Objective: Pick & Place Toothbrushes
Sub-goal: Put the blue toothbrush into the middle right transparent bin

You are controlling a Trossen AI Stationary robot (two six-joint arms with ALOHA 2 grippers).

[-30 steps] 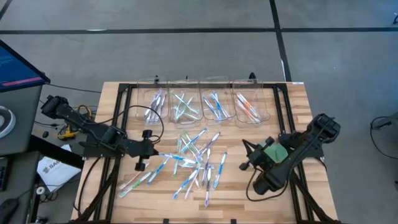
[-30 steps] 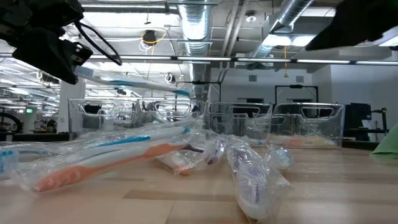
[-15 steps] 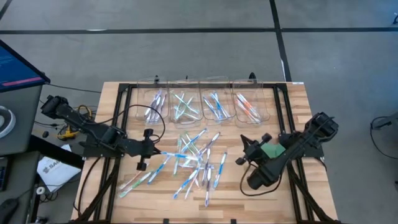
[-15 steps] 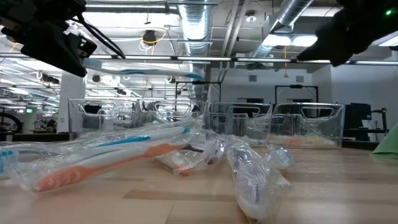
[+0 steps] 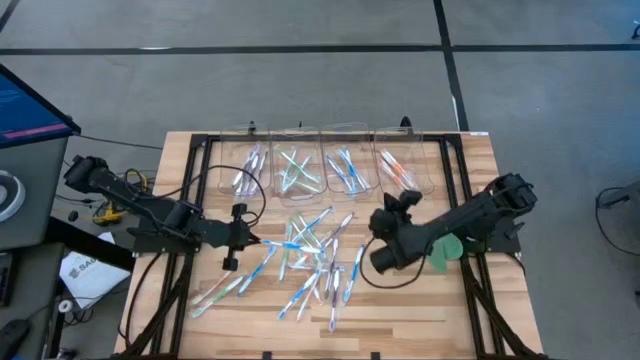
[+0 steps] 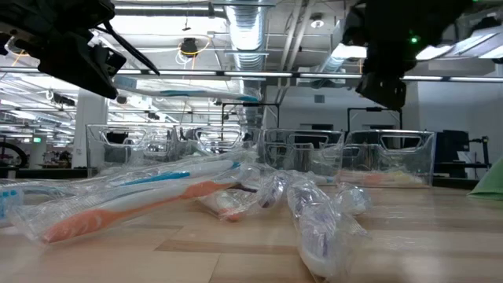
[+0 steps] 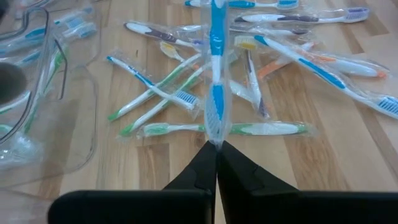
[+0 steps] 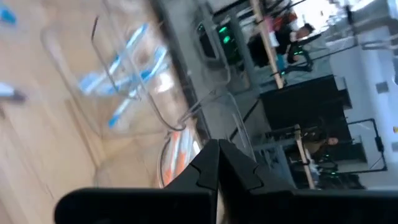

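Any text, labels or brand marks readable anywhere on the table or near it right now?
None can be read.
White box left of the table: dark print, too small to read.
Blue screen at far left: a red bar, no legible words.
Toothbrushes and bins: no readable marks.

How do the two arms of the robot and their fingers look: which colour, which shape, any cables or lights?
Both arms are black and built of jointed segments. The left arm has thin black cables looping beside it, and a cable loop hangs under the right arm. The left gripper has two dark, wedge-shaped fingers tapering to a point; the right gripper looks the same. A small green light shows in the low view on the right arm.
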